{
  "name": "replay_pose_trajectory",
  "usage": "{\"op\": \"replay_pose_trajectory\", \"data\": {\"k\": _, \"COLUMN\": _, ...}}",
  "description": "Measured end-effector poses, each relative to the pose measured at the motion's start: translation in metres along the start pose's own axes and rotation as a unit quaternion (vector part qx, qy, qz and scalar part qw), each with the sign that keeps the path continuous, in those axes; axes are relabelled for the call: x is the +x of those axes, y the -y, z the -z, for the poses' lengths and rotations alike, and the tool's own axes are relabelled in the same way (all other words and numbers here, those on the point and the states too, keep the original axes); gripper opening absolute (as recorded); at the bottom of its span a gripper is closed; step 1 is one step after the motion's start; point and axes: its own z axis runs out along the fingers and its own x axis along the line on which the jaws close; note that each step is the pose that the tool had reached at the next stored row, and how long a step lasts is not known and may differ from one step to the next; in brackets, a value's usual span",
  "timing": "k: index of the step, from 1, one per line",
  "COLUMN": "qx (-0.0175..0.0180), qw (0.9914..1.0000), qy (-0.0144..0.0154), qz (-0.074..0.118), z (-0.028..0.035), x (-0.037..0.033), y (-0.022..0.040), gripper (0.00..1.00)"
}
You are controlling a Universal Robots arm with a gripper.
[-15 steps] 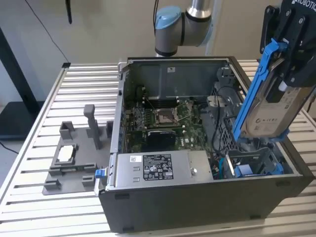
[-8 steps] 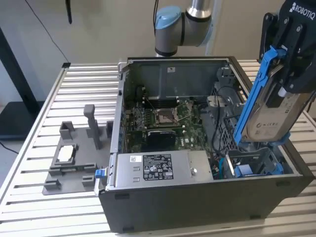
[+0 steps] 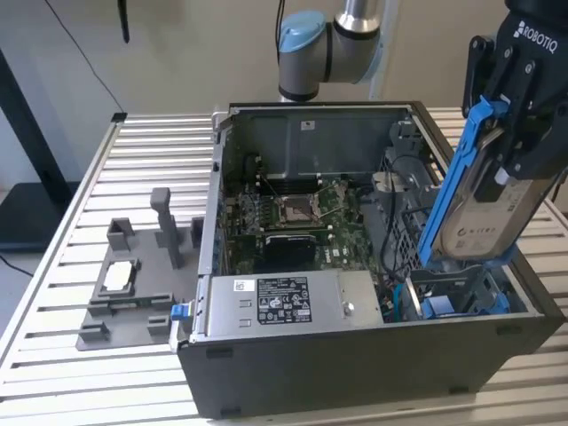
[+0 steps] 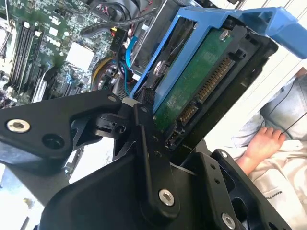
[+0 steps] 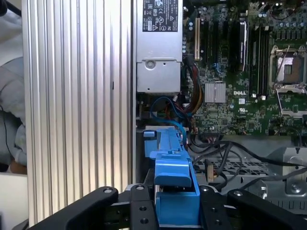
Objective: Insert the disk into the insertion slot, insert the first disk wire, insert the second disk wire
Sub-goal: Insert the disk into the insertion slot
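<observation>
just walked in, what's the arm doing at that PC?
The arm's gripper is clamped on the disk and holds it tilted over the open computer case. The disk's lower end hangs just above the insertion slot, in the case's near corner on the exterior view's right. It is not yet seated.

Soft, even light fills the exterior view. The ribbed metal table [image 3: 151, 142] shines pale, and the open computer case [image 3: 355, 373] holds its motherboard [image 3: 293, 213] in mild shade. In the second wrist view the background past the disk [image 4: 201, 81] is blown out to white, while the black gripper [image 4: 165, 129] reads dark and slightly soft. In the first wrist view the table slats glare and the motherboard looks crisp.
</observation>
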Motion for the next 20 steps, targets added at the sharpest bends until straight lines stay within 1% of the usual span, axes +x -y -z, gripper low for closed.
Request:
{"op": "replay_pose_trajectory", "data": {"k": 6, "qx": 0.0, "qw": 1.0, "qy": 0.0, "qz": 0.0, "z": -0.0004, "x": 0.0, "y": 0.0001, "gripper": 0.33}}
{"op": "replay_pose_trajectory", "data": {"k": 11, "qx": 0.0001, "qw": 1.0, "qy": 0.0, "qz": 0.0, "z": -0.0036, "x": -0.0002, "y": 0.0008, "gripper": 0.33}}
{"op": "replay_pose_trajectory", "data": {"k": 20, "qx": 0.0001, "qw": 1.0, "qy": 0.0003, "qz": 0.0, "z": -0.0103, "x": -0.0005, "y": 0.005, "gripper": 0.33}}
